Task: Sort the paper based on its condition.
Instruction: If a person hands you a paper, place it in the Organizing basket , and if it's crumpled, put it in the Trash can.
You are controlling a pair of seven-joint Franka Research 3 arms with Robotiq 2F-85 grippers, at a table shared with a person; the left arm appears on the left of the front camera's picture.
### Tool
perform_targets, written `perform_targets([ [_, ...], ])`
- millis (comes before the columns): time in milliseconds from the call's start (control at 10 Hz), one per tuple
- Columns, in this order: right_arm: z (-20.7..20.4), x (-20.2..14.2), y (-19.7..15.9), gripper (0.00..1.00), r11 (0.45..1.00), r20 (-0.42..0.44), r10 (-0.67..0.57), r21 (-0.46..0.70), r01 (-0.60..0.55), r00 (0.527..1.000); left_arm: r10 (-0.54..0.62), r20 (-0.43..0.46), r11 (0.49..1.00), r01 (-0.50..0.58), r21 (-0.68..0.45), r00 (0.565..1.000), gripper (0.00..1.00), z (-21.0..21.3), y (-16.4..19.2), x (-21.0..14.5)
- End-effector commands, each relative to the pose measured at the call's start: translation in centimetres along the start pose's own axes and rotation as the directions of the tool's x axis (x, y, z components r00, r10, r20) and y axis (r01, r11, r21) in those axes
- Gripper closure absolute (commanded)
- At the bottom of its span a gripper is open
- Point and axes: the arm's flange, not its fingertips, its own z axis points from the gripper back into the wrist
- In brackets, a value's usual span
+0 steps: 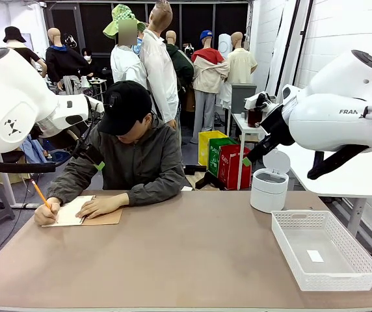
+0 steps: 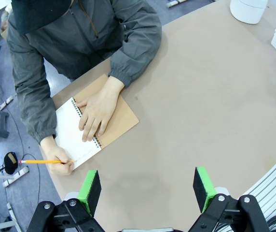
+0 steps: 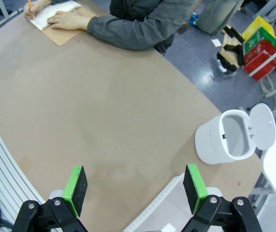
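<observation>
**Left gripper [image 2: 147,186] and right gripper [image 3: 135,186] spread and empty; paper [image 1: 69,211] far off, being written on**

Left gripper: green pads well apart, nothing between them, hanging above bare table [image 2: 200,96]. Right gripper: likewise spread wide, holding nothing, above the table near the white bin [image 3: 225,142], whose lid is flipped up.

Paper: flat at the table's far left corner in the front view, in front of the seated person [image 1: 134,156]. Lies on the open spiral notebook [image 1: 111,218], with brown cover showing on the side toward the middle of the table. Seems still bound along the coil, though too small to say for sure. Pressed down by one hand [image 1: 101,207], palm flat, fingers across the page and the coil. Touched at its outer end by the other hand [image 1: 45,214], which grips an orange pencil [image 1: 41,195] with the tip on the sheet. Well apart from both grippers.

At the table's right: white lattice basket [image 1: 339,279], with a small white label [image 1: 315,255] lying on its floor. Bin just beyond the basket, toward the person's side.
</observation>
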Motion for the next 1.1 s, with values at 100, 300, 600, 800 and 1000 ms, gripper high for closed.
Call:
perform_targets([
  [100,0.00,-0.01,-0.02,0.00,1.000,0.000,0.000,0.002,0.000,1.000,0.000,-0.002,1.000,0.000,0.000,1.000,0.00,0.08,0.05,0.17],
  [300,0.00,-0.01,-0.02,0.00,1.000,0.000,0.000,0.002,0.000,1.000,0.000,-0.002,1.000,0.000,0.000,1.000,0.00,0.08,0.05,0.17],
  [600,0.00,-0.01,-0.02,0.00,1.000,0.000,0.000,0.002,0.000,1.000,0.000,-0.002,1.000,0.000,0.000,1.000,0.00,0.08,0.05,0.17],
  [800,0.00,-0.01,-0.02,0.00,1.000,0.000,0.000,0.002,0.000,1.000,0.000,-0.002,1.000,0.000,0.000,1.000,0.00,0.08,0.05,0.17],
  [1000,0.00,-0.01,-0.02,0.00,1.000,0.000,0.000,0.002,0.000,1.000,0.000,-0.002,1.000,0.000,0.000,1.000,0.00,0.08,0.05,0.17],
])
